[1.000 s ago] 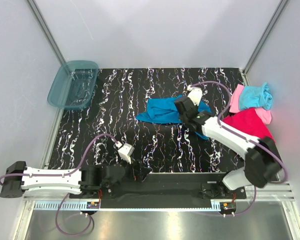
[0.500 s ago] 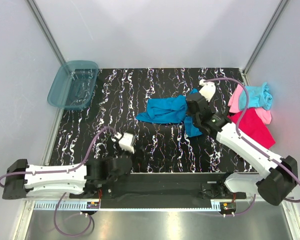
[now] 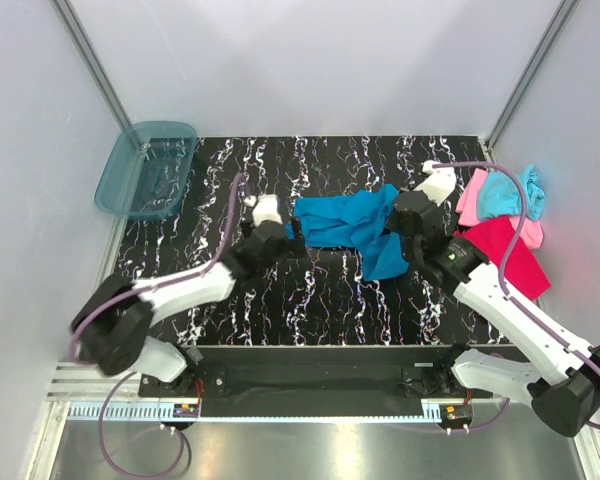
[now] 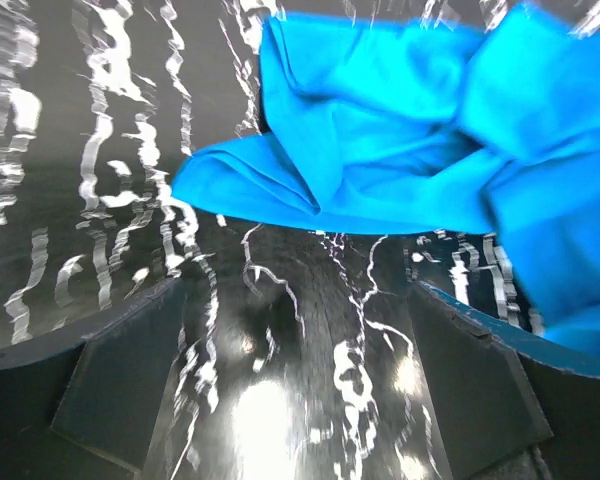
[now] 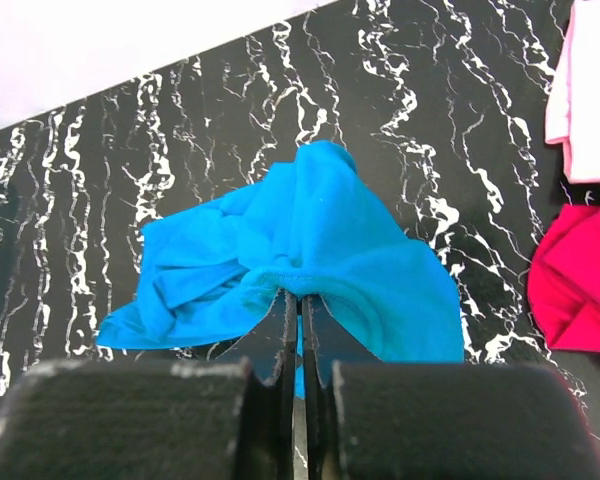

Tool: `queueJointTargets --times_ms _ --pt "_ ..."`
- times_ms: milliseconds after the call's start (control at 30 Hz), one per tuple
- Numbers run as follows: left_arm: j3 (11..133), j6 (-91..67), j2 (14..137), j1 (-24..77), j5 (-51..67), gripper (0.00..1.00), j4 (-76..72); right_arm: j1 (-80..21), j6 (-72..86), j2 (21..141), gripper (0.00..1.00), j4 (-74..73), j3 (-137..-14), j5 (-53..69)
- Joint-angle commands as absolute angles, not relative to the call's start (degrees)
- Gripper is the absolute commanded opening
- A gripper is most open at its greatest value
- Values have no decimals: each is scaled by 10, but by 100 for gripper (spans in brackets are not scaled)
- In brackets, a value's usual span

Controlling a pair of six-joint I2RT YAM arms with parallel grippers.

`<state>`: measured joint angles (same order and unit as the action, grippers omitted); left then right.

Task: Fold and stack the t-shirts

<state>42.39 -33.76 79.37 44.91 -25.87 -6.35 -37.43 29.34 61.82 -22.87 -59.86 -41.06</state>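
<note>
The blue t-shirt (image 3: pixel 342 222) lies crumpled mid-table, its right part drawn up toward my right gripper (image 3: pixel 395 222). In the right wrist view that gripper (image 5: pixel 300 300) is shut on a fold of the blue t-shirt (image 5: pixel 310 235), near a stitched hem. My left gripper (image 3: pixel 288 237) is open at the shirt's left end. Its view shows the blue t-shirt (image 4: pixel 400 130) just ahead of the gripper (image 4: pixel 300 390), with only bare table between the fingers (image 4: pixel 120 380). At the right edge lie the magenta t-shirt (image 3: pixel 508 258), the pink t-shirt (image 3: pixel 473 197) and the aqua t-shirt (image 3: pixel 510 190).
A translucent teal bin (image 3: pixel 145 170) sits at the table's far left corner, overhanging the black marbled table (image 3: pixel 310 290). White walls and metal posts enclose the table. In the right wrist view the magenta t-shirt (image 5: pixel 580 290) and the pink t-shirt (image 5: pixel 585 110) show at the right.
My left arm swung from the near edge up to the blue shirt's left end. My right gripper moved right and back, dragging the blue shirt's right part with it.
</note>
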Motion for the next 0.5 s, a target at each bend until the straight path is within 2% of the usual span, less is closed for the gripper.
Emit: queueJointTargets --times_ms 0,133,467 --pt "496 -312 879 429 -204 99 -106 -373 289 593 0 -190 -573 -438" --pt "575 -310 980 400 -151 99 -99 -372 287 587 0 -162 -547 -432" --pt "708 -265 1084 348 -118 98 -48 -364 279 600 0 -122 -498 -404"
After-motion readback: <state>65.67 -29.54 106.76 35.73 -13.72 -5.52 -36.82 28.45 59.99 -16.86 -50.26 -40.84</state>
